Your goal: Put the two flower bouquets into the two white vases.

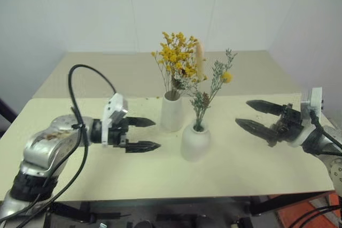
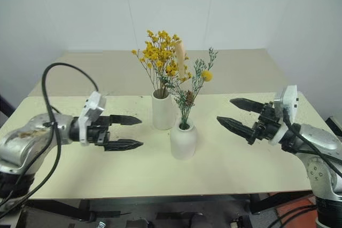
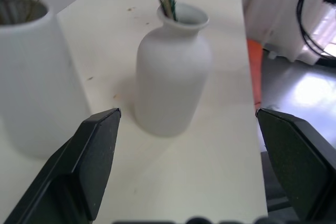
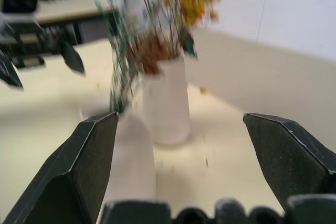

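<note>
Two white vases stand mid-table. The taller cylinder vase (image 1: pixel 171 111) holds the bushy yellow-orange bouquet (image 1: pixel 177 57). In front of it, the shorter rounded vase (image 1: pixel 195 141) holds the slim grey-green sprig (image 1: pixel 209 92) with a yellow ball flower (image 1: pixel 226 77). My left gripper (image 1: pixel 143 134) hovers open just left of the vases, empty, pointing toward them. Off to the right of the vases my right gripper (image 1: pixel 252 115) is open and empty too, aimed back at them. The left wrist view looks at the rounded vase (image 3: pixel 173 77) between its fingers (image 3: pixel 94 153).
The pale table (image 1: pixel 80 169) has free room in front of the vases and at both sides. A second tabletop (image 1: pixel 107 73) adjoins behind, against a white wall. A black cable (image 1: pixel 85 78) loops above my left arm. Something orange (image 1: pixel 299 214) sits below the table's right front edge.
</note>
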You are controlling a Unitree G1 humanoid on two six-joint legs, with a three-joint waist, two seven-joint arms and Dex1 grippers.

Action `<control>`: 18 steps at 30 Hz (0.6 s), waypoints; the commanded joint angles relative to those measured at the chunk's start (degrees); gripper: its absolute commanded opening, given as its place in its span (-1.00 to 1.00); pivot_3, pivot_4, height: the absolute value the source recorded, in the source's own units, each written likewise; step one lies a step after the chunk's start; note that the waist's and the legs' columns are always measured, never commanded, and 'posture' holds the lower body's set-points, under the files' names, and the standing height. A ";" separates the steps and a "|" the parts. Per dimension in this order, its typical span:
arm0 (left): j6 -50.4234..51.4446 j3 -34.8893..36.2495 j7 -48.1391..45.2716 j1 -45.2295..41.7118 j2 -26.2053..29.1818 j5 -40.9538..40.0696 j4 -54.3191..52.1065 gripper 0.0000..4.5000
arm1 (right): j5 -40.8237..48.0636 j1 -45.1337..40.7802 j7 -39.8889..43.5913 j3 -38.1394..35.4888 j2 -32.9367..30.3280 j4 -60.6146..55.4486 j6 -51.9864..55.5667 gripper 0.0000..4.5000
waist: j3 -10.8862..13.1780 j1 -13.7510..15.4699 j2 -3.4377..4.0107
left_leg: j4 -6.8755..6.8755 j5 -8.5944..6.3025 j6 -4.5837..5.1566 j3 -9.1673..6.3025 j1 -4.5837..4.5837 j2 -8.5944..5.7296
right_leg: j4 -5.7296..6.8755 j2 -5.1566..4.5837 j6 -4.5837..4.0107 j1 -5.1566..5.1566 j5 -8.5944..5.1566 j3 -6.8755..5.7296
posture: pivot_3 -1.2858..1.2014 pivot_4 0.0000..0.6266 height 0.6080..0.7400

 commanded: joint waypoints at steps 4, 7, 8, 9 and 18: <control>-6.97 10.69 -1.93 10.08 4.10 0.89 0.06 1.00 | -2.79 0.90 3.95 -0.66 -3.82 1.67 -0.47 0.99 | 0.00 0.15 0.00 | 0.00 0.00 0.00 0.01 0.03 0.02 | -0.01 0.00 0.01 0.03 -0.01 -0.01 | 0.03 -0.52 1.00; -6.71 13.79 -2.57 13.08 5.16 -0.65 -0.27 1.00 | -4.01 0.95 5.41 0.23 -4.65 2.68 -0.70 0.99 | 0.00 0.18 0.00 | 0.00 0.00 0.00 0.01 0.01 0.02 | -0.03 0.00 0.01 0.02 -0.01 -0.02 | 0.03 -0.52 1.00; -6.86 14.18 -2.54 13.58 5.34 -0.66 -0.43 1.00 | -4.31 0.80 5.74 0.46 -4.76 2.86 -0.75 0.99 | 0.00 0.24 0.00 | 0.00 0.00 0.00 0.01 0.01 0.02 | -0.03 -0.01 0.01 0.02 -0.01 -0.03 | 0.03 -0.52 1.00; -6.88 14.54 -2.56 13.87 5.40 -0.84 -0.57 1.00 | -4.57 0.47 5.83 0.70 -4.69 3.05 -0.79 0.99 | 0.00 0.34 0.00 | 0.00 0.00 0.00 0.01 0.01 0.02 | -0.03 -0.01 0.01 0.03 -0.01 -0.03 | 0.03 -0.52 1.00; -7.30 13.17 -2.49 12.61 5.34 -1.54 -0.26 1.00 | -6.15 0.53 6.32 0.11 -4.91 2.84 -0.45 0.99 | 0.00 0.37 0.00 | 0.00 0.00 0.00 0.01 0.01 0.02 | -0.03 -0.01 0.01 0.02 -0.01 -0.05 | 0.03 -0.52 1.00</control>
